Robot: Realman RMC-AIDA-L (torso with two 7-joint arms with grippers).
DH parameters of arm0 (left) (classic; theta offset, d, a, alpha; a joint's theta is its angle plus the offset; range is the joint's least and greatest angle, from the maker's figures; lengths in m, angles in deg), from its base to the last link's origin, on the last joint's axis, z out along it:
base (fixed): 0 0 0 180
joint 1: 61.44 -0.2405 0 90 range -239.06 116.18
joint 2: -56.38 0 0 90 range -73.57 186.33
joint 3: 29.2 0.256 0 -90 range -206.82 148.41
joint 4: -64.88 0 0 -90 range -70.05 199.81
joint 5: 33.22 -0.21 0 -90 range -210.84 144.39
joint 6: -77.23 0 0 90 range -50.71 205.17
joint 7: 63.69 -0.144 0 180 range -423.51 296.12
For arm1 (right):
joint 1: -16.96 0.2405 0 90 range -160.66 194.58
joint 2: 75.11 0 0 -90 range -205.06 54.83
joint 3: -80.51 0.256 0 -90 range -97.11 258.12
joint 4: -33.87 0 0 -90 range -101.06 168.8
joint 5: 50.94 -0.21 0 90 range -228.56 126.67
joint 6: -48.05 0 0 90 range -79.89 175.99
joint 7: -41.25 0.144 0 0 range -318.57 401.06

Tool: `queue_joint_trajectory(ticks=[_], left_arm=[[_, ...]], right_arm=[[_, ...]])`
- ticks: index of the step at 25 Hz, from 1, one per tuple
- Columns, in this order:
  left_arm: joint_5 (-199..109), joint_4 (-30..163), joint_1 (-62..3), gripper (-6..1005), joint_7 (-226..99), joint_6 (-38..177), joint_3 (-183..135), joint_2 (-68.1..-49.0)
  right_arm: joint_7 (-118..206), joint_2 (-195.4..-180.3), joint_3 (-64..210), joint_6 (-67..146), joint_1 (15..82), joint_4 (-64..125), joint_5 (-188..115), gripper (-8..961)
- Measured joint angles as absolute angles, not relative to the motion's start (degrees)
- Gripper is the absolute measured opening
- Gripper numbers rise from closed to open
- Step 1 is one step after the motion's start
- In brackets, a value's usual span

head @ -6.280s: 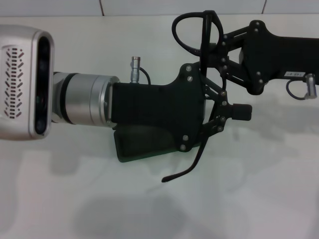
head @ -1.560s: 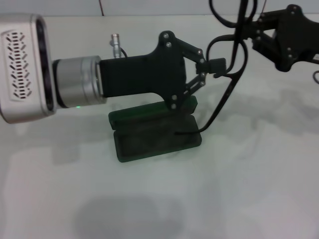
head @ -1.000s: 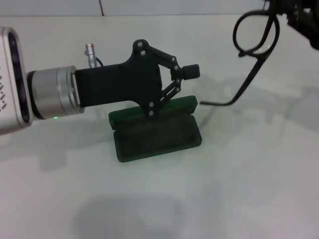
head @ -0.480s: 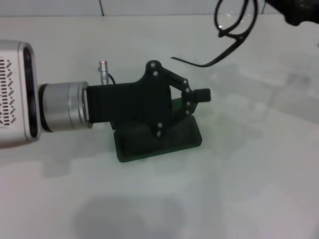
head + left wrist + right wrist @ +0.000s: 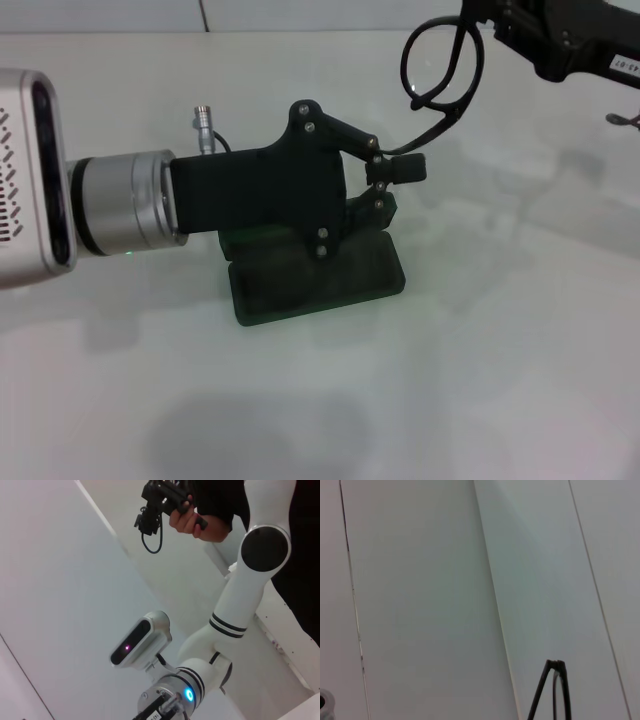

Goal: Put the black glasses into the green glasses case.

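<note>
Right gripper clamped on thin black-framed glasses held aloft, left gripper w/ fingers nearly shut over open dark green hard case on white table.

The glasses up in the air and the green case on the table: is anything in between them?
Yes: in the head view the left gripper sits between the black glasses, held by the right gripper, and the open green case.

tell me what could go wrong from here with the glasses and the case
The right claw holds the black glasses in the air by the frame, one temple arm trailing down toward the left claw; it may snag on those fingers. The left claw hangs over the open green glasses case, covering part of it, so lowering the glasses in could cause a collision or bump the case.
</note>
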State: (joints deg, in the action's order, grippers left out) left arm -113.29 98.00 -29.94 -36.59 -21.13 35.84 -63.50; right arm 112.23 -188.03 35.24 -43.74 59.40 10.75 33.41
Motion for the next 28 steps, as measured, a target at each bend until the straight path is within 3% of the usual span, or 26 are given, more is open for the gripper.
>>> queue_joint_trajectory(ticks=[28], left_arm=[[-113.19, 98.02, -26.86, 27, -36.36, -19.14, 35.40, -63.33]], right_arm=[[111.30, -188.74, 23.09, -44.51, 59.16, 9.65, 34.14, 46]])
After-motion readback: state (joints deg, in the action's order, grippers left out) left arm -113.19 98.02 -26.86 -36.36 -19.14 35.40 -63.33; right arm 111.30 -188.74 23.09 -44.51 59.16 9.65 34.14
